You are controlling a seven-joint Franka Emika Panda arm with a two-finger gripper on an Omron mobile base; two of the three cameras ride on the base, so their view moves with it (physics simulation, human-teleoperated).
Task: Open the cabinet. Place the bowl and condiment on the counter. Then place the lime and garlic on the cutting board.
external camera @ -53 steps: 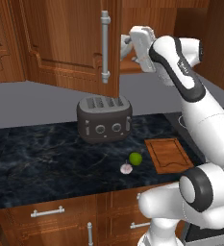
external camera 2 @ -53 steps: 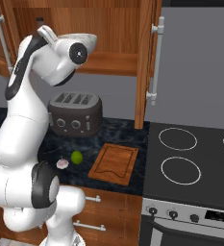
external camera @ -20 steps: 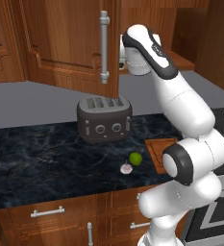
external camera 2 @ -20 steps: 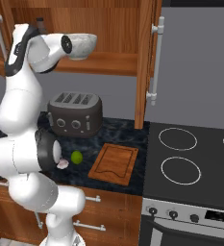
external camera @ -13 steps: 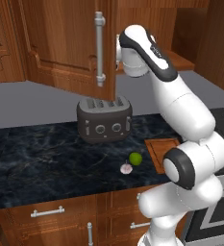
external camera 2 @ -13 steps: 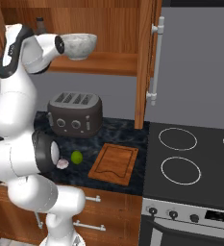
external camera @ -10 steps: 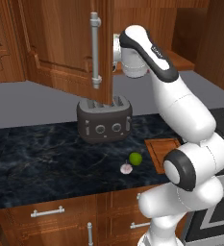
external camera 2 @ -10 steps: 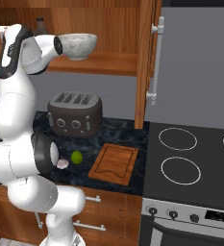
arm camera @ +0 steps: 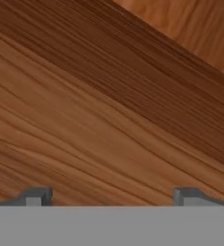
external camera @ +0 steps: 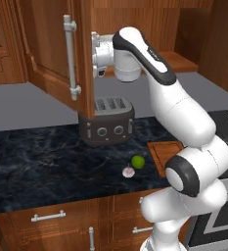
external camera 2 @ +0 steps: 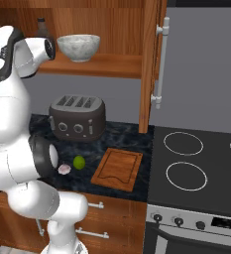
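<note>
Spread wide and holding nothing, the two-finger gripper (arm camera: 108,194) faced bare wood grain at very close range, its two small dark tips well apart. In the left base view the white arm's hand sat against the inner face of the left door of the reddish-brown wooden wall cabinet (external camera: 47,54), which stood swung out toward the camera with its long silver bar handle (external camera: 70,58) on the outer side. That posture reads as pushing the door from inside rather than pulling the handle, which would explain why the jaws were not closed on anything.

With both doors standing out, the shelf lay exposed. The round, whitish-grey marbled stone bowl (external camera 2: 78,47) sat upright on it, and the small dark brown bottle of condiment (external camera 2: 42,27) stood behind the arm's elbow, partly hidden. Both waited there because the opening step appeared barely finished.

Below, on the dark blue-black marbled stone counter (external camera 2: 122,136), the small bright green lime (external camera 2: 79,162) and the pale white-pink garlic bulb (external camera 2: 64,169) lay just beside each other, near but not on the small rectangular reddish-brown cutting board (external camera 2: 118,168), which lay bare to their right. A dark grey four-slot toaster (external camera 2: 77,118) stood behind them, under the shelf, and the black stovetop (external camera 2: 201,163) lay beyond the board.
</note>
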